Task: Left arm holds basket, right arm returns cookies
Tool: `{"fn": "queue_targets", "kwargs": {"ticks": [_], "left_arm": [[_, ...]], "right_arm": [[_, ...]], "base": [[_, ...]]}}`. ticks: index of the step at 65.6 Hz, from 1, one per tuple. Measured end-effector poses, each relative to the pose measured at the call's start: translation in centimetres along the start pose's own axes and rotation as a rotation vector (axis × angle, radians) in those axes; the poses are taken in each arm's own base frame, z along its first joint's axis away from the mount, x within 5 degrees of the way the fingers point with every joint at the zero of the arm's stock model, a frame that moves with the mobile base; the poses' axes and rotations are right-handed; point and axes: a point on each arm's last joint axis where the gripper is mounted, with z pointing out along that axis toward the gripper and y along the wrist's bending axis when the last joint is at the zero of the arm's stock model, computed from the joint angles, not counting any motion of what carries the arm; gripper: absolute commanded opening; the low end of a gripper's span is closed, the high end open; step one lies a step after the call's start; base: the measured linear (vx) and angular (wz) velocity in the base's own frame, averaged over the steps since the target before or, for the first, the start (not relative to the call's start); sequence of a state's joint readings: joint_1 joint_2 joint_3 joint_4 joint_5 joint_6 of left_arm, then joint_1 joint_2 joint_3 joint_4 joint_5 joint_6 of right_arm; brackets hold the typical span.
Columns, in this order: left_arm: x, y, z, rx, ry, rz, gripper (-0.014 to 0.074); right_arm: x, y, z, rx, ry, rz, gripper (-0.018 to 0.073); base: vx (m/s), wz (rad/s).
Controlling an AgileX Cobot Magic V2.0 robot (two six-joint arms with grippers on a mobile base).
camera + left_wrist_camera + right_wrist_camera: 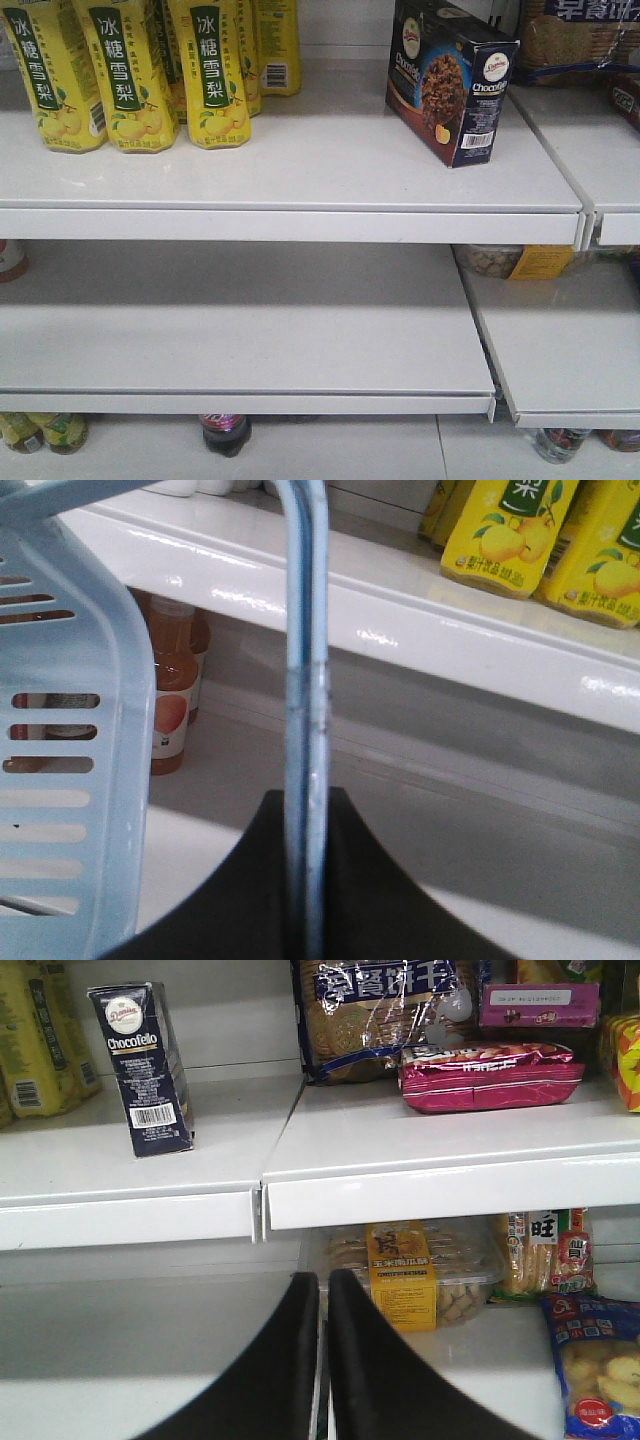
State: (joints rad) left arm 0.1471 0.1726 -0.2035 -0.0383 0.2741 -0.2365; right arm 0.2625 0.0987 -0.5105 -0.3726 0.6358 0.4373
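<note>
Left wrist view: black wedge-shaped left gripper (305,900) pinches the thin light blue hoop handle (305,680) of the light blue slotted plastic basket (70,770), whose wall fills the left edge.

Right wrist view: black right gripper (323,1360), fingers pressed nearly together with only a thin slit between, nothing held.

Beyond: dark navy rectangular cookie carton (450,80) stands upright on the white upper shelf (300,170), near its right end, well back from the front edge. Yellow pear-drink cartons (130,75) stand toward the shelf's left end.
</note>
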Motion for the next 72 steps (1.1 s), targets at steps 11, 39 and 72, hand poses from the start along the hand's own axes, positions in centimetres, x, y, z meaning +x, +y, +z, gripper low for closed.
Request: {"fn": "queue_targets", "kwargs": {"ticks": [11,39,72], "left_arm": [[3.2,0.8,-0.4,0.013,-0.017,0.014,0.0],[6.6,1.4,0.1,0.06,0.047,0.139,0.0],[7.1,1.5,0.1,0.054,0.096,0.171,0.0]], "right_arm": [[0.0,0.0,0.0,0.0,0.0,0.0,-0.0006],[0.0,0.0,0.0,0.0,0.0,0.0,-0.0006],[0.0,0.0,0.0,0.0,0.0,0.0,-0.0006]], "base": [[0.0,0.0],[0.0,0.0],[0.0,0.0]]}}
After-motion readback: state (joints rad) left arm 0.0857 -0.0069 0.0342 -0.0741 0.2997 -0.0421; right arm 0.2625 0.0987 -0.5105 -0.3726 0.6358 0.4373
